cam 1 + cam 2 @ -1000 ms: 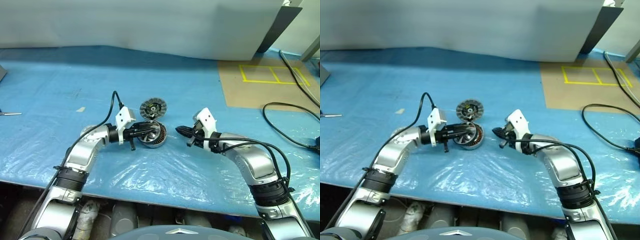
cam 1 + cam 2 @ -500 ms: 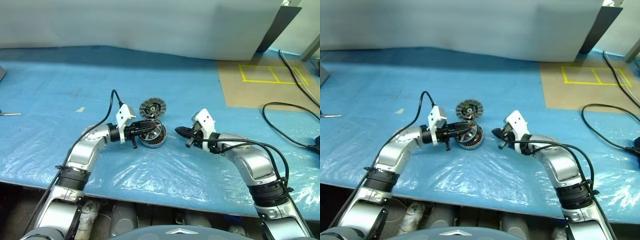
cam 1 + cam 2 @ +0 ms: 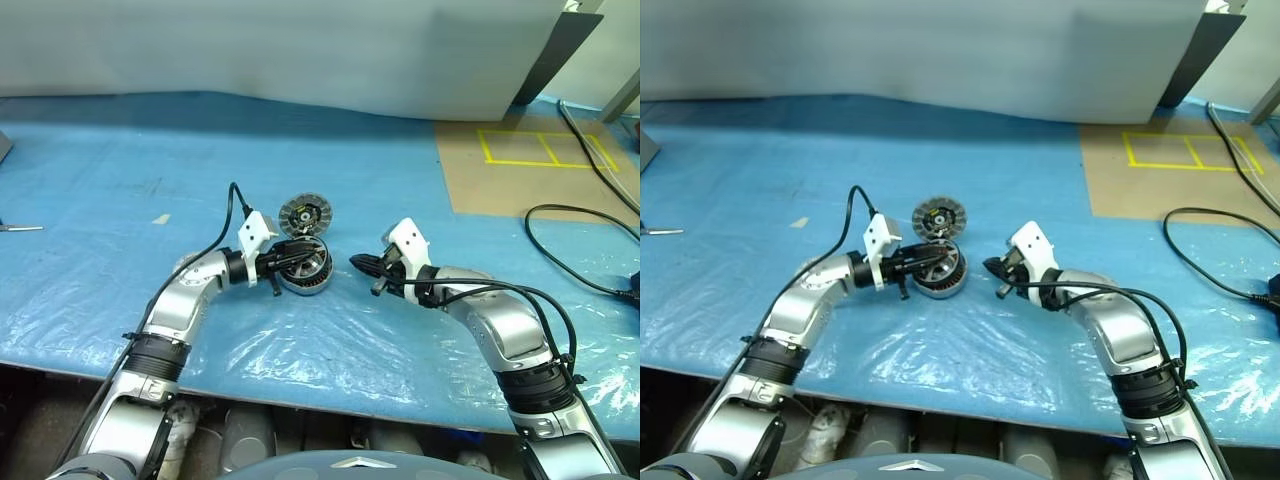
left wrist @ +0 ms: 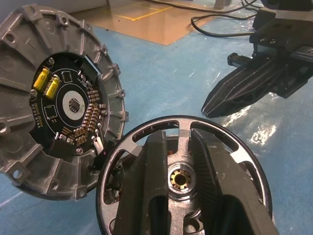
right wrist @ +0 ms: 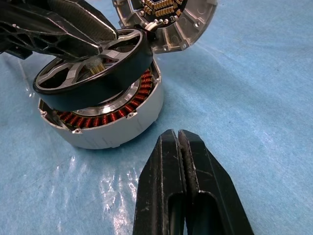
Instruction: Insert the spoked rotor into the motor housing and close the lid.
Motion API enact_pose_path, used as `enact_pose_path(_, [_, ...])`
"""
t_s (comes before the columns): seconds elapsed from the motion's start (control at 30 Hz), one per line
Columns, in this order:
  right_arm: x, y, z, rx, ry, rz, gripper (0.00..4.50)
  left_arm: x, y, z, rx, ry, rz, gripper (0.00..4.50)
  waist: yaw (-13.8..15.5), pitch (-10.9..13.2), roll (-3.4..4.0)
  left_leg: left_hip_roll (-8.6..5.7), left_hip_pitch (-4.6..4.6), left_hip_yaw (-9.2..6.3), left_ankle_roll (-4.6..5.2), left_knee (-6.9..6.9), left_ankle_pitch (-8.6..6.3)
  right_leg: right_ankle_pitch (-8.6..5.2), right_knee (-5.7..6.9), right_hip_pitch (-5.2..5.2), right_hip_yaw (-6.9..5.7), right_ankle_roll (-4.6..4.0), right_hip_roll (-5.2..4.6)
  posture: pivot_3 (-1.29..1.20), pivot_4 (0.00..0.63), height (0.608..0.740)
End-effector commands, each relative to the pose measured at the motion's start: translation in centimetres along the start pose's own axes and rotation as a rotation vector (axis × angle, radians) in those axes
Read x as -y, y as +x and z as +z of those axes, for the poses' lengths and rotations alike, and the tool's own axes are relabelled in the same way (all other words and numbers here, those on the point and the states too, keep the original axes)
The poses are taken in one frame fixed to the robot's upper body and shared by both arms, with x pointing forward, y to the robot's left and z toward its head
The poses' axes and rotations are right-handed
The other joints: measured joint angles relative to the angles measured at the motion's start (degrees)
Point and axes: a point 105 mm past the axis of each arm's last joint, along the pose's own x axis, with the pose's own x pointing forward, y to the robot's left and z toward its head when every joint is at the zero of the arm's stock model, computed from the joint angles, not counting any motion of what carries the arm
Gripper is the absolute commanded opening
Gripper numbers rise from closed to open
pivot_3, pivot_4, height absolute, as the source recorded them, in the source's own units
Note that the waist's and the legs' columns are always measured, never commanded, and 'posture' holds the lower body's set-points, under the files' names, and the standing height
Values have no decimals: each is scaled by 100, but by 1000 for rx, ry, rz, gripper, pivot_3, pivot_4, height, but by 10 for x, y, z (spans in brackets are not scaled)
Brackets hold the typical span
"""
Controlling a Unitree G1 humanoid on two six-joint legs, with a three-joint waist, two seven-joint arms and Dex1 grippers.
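- On the blue sheet point(image 3: 120, 170), the motor housing point(image 5: 122, 122) sits upright; the right wrist view shows copper windings point(image 5: 105, 116) under its rim.
- The spoked rotor point(image 5: 93, 66) rests tilted on the housing, not seated.
- Left gripper point(image 4: 177, 161): fingers slightly parted across the rotor's hub, holding it.
- The lid point(image 4: 54, 98) leans just behind the housing; the left wrist view shows its circuit board.
- Right gripper point(image 5: 178, 147): fingers pressed together, empty, near the housing, apart from it.
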Motion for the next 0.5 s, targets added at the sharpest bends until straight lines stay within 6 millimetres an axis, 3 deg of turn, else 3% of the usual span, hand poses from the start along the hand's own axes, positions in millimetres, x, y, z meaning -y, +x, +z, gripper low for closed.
enact_pose_path(0.03, [0,0,9,34,-27,-1,0,2,-2,9,11,11,-53,1743,0,0,0,0,0,0,0,0,0,0,0,0,0,0,0,0,150,740])
enact_pose_path(0.17, [-1,2,11,40,-23,9,0,-2,-5,16,18,98,-15,3014,-1,0,0,0,0,0,0,0,0,0,0,0,0,0,0,0,150,740])
enact_pose_path(0.33, [-10,1,28,96,-6,90,0,16,-28,28,45,30,-119,3014,-26,0,0,0,0,0,0,-3,0,0,0,-1,0,0,0,0,150,740])
enact_pose_path(0.43, [-14,5,46,140,-12,154,0,16,-52,17,-24,-9,-114,3014,-50,2,4,3,5,2,-1,-8,0,-1,2,-4,2,-2,5,0,150,740])
enact_pose_path(0.5, [-19,15,51,143,-23,202,0,6,-72,5,-90,-21,-64,3014,-50,3,5,6,7,2,0,-8,0,-2,3,-5,2,-4,9,0,150,740])
